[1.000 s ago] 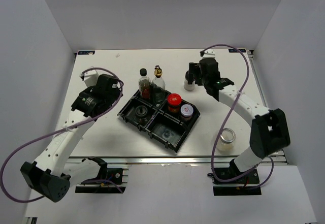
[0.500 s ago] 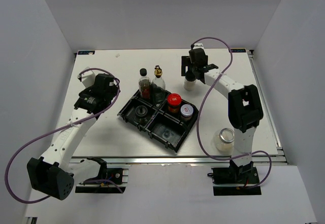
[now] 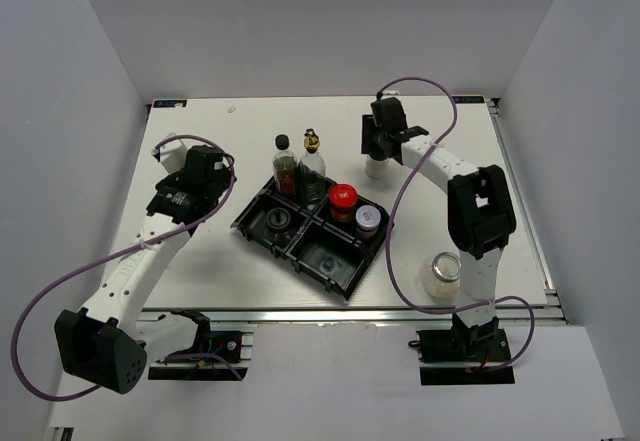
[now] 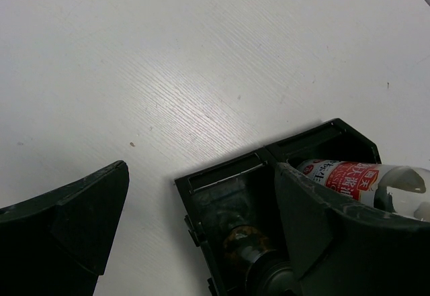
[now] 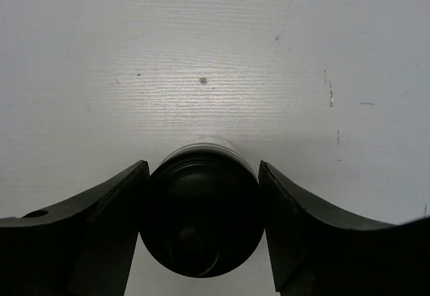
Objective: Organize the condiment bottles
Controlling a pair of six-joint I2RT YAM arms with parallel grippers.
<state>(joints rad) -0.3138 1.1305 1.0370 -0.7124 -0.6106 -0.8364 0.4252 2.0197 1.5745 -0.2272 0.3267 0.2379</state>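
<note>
Bottle (image 4: 398,179) — red label (image 4: 344,174), white Chinese characters, unreadable.

Top view: bright, even, diffuse overhead light; white surface (image 3: 200,281) close to washed out, walls (image 3: 80,81) greyer. Shadows soft, faint, hugging arms and tray (image 3: 345,286). Focus sharp throughout.

Left wrist view: surface grain crisp, mild bright patch mid-frame; left hand (image 4: 201,175) dark, soft, underexposed; glare on labelled bottle (image 4: 349,175).

Right wrist view: hotspot on surface just beyond black-capped shaker (image 5: 200,219); cap almost featureless black, faint sheen; right hand (image 5: 203,168) blurred, dark; lower corners dim.
</note>
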